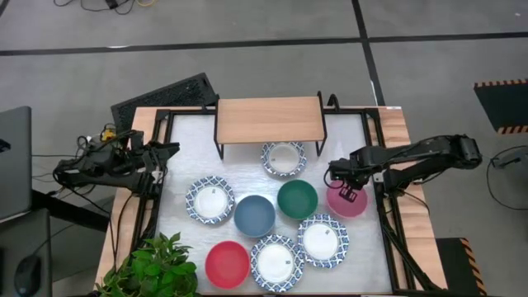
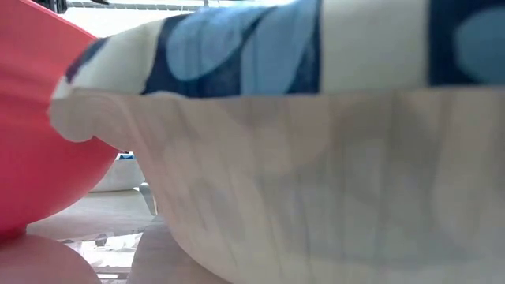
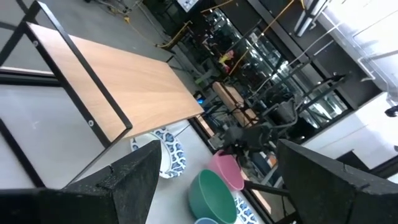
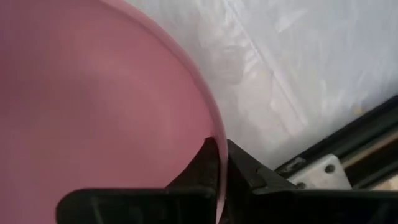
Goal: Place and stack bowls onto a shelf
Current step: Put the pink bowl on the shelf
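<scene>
Right gripper (image 1: pixel 346 195): jaws pinching the rim of the plain pink round bowl (image 1: pixel 347 201) on the counter. Likely next: lift it onto the light wooden shelf (image 1: pixel 268 120). Left gripper (image 1: pixel 155 162) waits at the counter's edge, jaws spread.

High view: straight down over white counter (image 1: pixel 247 173). Low view: counter-level, pressed against blue-patterned white bowl (image 2: pixel 316 158). Right wrist: close on plain pink bowl (image 4: pixel 93 112), shared with left wrist, high views.

shelf (image 1: pixel 268 119): pale matt wood top, black metal legs | pink bowl (image 4: pixel 93 112): smooth, matt | table (image 1: pixel 177 165): glossy white
</scene>
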Available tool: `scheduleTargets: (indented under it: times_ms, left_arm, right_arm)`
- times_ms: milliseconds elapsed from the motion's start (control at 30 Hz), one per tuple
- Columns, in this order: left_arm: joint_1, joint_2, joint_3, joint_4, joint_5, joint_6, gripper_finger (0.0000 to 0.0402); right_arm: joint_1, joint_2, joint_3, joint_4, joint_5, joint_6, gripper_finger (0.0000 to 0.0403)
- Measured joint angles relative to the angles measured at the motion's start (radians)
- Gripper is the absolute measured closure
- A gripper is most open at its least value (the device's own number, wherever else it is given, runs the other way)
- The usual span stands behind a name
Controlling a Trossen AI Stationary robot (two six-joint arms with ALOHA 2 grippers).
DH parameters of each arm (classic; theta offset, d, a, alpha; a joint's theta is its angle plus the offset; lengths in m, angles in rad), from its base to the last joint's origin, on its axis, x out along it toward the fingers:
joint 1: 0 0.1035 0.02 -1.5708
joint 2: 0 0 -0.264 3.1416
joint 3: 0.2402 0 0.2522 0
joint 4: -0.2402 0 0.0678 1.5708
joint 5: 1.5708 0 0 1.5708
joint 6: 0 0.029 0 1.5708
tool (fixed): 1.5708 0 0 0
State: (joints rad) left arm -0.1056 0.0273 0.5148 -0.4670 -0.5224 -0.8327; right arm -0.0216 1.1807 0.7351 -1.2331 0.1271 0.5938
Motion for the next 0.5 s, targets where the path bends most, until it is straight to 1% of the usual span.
scheduleTargets:
  times_ms: [233,367,500]
  left_arm:
    - [0.0,0.0,0.0,-0.025,-0.014,-0.001,0.01]
    - [0.0,0.0,0.0,-0.025,-0.016,-0.001,0.01]
    - [0.0,0.0,0.0,-0.025,-0.016,-0.001,0.01]
  right_arm:
    - [-0.004,-0.022,0.131,-0.122,0.037,0.013,0.0374]
    - [-0.031,-0.022,0.233,-0.205,0.049,0.019,0.0374]
    - [-0.069,-0.021,0.357,-0.242,0.059,0.019,0.0374]
